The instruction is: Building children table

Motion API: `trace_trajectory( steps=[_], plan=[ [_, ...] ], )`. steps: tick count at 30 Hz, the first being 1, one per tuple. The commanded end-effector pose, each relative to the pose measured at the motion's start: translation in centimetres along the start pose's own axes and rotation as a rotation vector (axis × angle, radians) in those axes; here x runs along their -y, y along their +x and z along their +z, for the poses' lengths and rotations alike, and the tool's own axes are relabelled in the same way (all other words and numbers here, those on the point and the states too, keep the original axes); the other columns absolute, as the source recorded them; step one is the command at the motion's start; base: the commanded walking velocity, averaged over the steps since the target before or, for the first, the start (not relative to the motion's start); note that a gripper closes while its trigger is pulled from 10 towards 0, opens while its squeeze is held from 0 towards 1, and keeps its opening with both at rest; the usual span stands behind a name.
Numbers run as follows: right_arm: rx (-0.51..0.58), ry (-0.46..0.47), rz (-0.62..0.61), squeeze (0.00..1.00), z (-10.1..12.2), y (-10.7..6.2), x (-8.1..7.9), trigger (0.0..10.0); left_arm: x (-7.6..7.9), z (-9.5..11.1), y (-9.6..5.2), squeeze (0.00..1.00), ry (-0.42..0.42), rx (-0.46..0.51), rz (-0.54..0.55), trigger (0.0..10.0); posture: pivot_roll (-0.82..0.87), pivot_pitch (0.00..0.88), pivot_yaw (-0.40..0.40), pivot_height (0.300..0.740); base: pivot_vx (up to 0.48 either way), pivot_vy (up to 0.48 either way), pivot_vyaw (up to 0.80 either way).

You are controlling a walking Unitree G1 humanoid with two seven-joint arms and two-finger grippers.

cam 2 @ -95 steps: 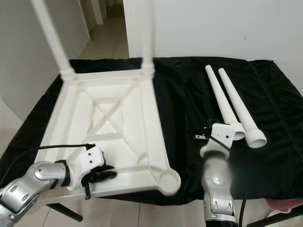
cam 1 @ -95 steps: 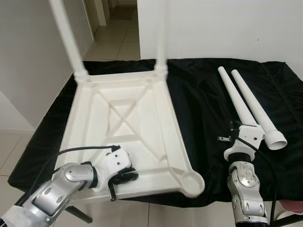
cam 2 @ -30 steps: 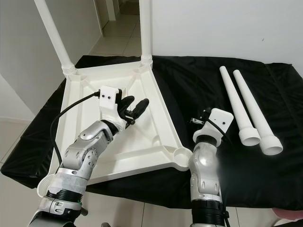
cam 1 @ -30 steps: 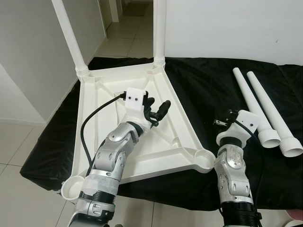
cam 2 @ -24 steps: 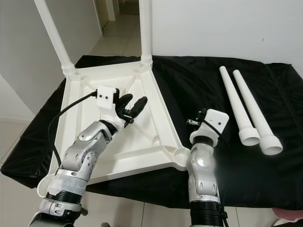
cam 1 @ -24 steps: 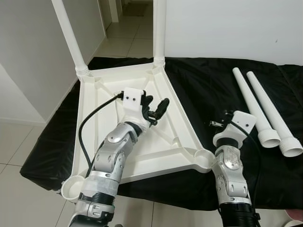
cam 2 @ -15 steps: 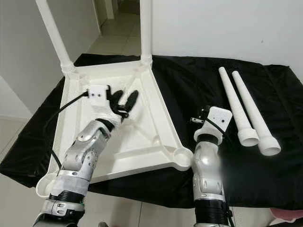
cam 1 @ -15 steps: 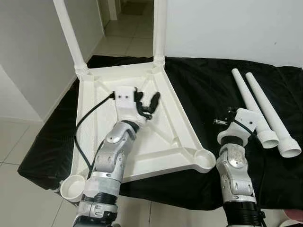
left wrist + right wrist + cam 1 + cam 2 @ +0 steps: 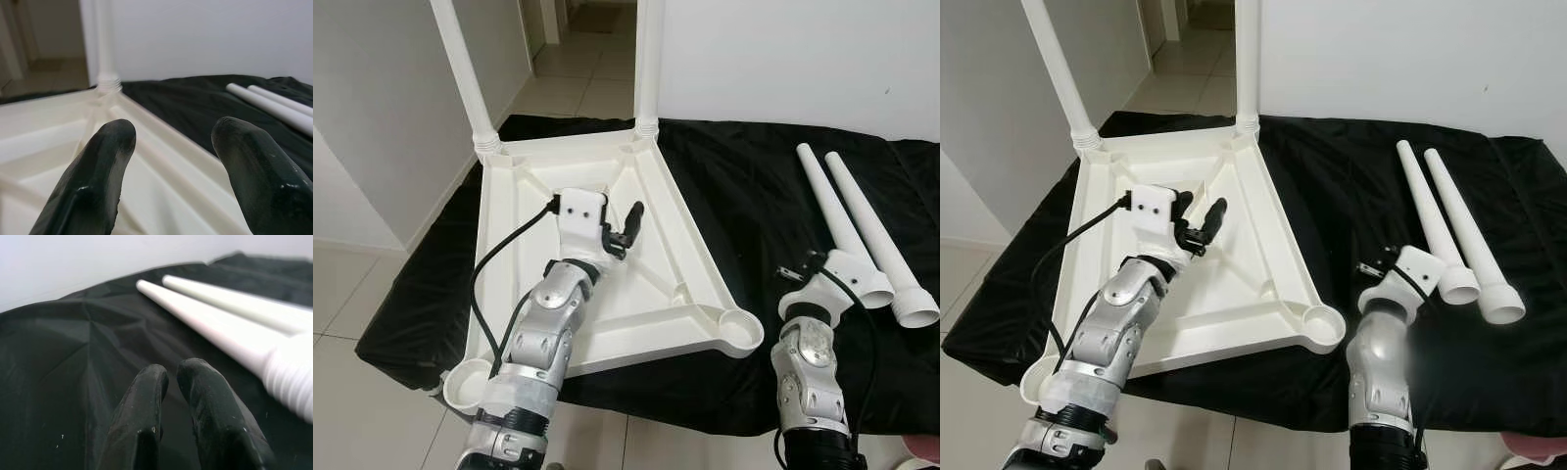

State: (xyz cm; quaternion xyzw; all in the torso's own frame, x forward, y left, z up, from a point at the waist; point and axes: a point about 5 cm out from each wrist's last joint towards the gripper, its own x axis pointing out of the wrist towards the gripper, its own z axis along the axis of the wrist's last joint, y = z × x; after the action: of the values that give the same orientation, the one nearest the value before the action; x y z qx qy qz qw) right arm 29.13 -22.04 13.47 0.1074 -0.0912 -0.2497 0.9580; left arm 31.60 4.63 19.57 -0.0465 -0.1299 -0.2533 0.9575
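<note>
The white table top (image 9: 533, 284) lies upside down on a black cloth, with two white legs (image 9: 465, 73) (image 9: 648, 59) standing in its far corners. Its near corner sockets (image 9: 740, 328) (image 9: 465, 385) hold nothing. Two loose white legs (image 9: 832, 215) (image 9: 879, 240) lie side by side on the cloth at the right. My left gripper (image 9: 619, 230) hovers open over the middle ribs of the underside, gripping nothing (image 9: 171, 134). My right gripper (image 9: 171, 374) is shut and empty, low over the cloth just beside the threaded end of the nearer loose leg (image 9: 288, 377).
The black cloth (image 9: 744, 206) covers the low table and hangs over its edges. A white wall stands behind, and a tiled hallway floor (image 9: 573, 93) opens at the far left. The table top's near left corner overhangs the cloth edge.
My left gripper has moved up and forward toward the table top's centre, still open. My right wrist has barely moved, still close to the loose legs' threaded ends.
</note>
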Motion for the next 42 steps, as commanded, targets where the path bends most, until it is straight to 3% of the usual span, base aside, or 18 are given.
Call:
trace_trajectory(
  steps=[1, 2, 3, 5, 9, 15, 19, 20, 21, 22, 23, 42],
  plan=[
    [-0.025, 0.046, -0.033, 0.00, -0.6, 0.1, 0.5, 10.0, 1.0, -0.4, -0.2, 0.00, 0.020, -0.008, -0.123, 10.0, -0.12, 0.018, 0.067, 0.740, 0.000, 0.000, 0.00],
    [-0.031, 0.058, -0.040, 0.00, -0.8, 0.1, 0.7, 10.0, 1.1, -0.5, -0.2, 0.00, 0.020, -0.009, -0.126, 10.0, -0.12, 0.018, 0.067, 0.740, 0.000, 0.000, 0.00],
    [-0.039, 0.083, -0.043, 1.00, -0.9, 0.1, 0.9, 10.0, 1.3, -0.5, 0.0, 0.00, 0.028, -0.013, -0.127, 10.0, -0.11, 0.028, 0.078, 0.740, 0.000, 0.000, 0.00],
    [-0.054, 0.143, -0.055, 1.00, -1.2, 0.0, 1.5, 10.0, 1.5, -0.5, 0.1, 0.00, 0.040, -0.016, -0.129, 10.0, -0.11, 0.027, 0.080, 0.740, 0.000, 0.000, 0.00],
    [-0.058, 0.152, -0.094, 1.00, -1.5, 0.1, 2.7, 10.0, 1.8, -0.3, 0.2, 0.00, 0.033, -0.010, -0.148, 10.0, -0.11, 0.036, 0.095, 0.740, 0.000, 0.000, 0.00],
    [-0.068, 0.236, -0.086, 1.00, -1.9, 0.4, 4.3, 10.0, 2.3, -0.1, 0.1, 0.00, 0.036, -0.011, -0.173, 10.0, -0.10, 0.049, 0.105, 0.740, 0.000, 0.000, 0.00],
    [-0.058, 0.226, -0.088, 1.00, -1.8, 0.5, 4.7, 10.0, 2.1, -0.1, 0.1, 0.00, 0.036, -0.011, -0.174, 10.0, -0.10, 0.055, 0.115, 0.740, 0.000, 0.000, 0.00],
    [-0.054, 0.217, -0.097, 0.80, -1.8, 0.5, 5.0, 10.0, 2.1, -0.1, 0.2, 0.00, 0.035, -0.012, -0.174, 10.0, -0.10, 0.054, 0.121, 0.740, 0.000, 0.000, 0.00],
    [-0.049, 0.204, -0.108, 0.15, -1.8, 0.4, 5.4, 10.0, 2.1, -0.1, 0.2, 0.00, 0.035, -0.016, -0.175, 10.0, -0.10, 0.054, 0.123, 0.740, 0.000, 0.000, 0.00],
    [-0.049, 0.204, -0.108, 0.15, -1.8, 0.4, 5.4, 10.0, 2.1, -0.1, 0.2, 0.00, 0.035, -0.016, -0.175, 10.0, -0.10, 0.054, 0.123, 0.740, 0.000, 0.000, 0.00],
    [-0.043, 0.190, -0.120, 0.00, -1.8, 0.4, 5.6, 10.0, 2.2, -0.2, 0.2, 0.00, 0.037, -0.019, -0.178, 10.0, -0.11, 0.054, 0.125, 0.740, 0.000, 0.000, 0.00],
    [-0.029, 0.077, -0.123, 0.00, -2.8, -2.2, 5.7, 10.0, 2.6, -0.1, 0.8, 0.00, 0.059, -0.031, -0.200, 10.0, -0.13, 0.058, 0.156, 0.740, 0.000, 0.000, 0.00]
  ],
)
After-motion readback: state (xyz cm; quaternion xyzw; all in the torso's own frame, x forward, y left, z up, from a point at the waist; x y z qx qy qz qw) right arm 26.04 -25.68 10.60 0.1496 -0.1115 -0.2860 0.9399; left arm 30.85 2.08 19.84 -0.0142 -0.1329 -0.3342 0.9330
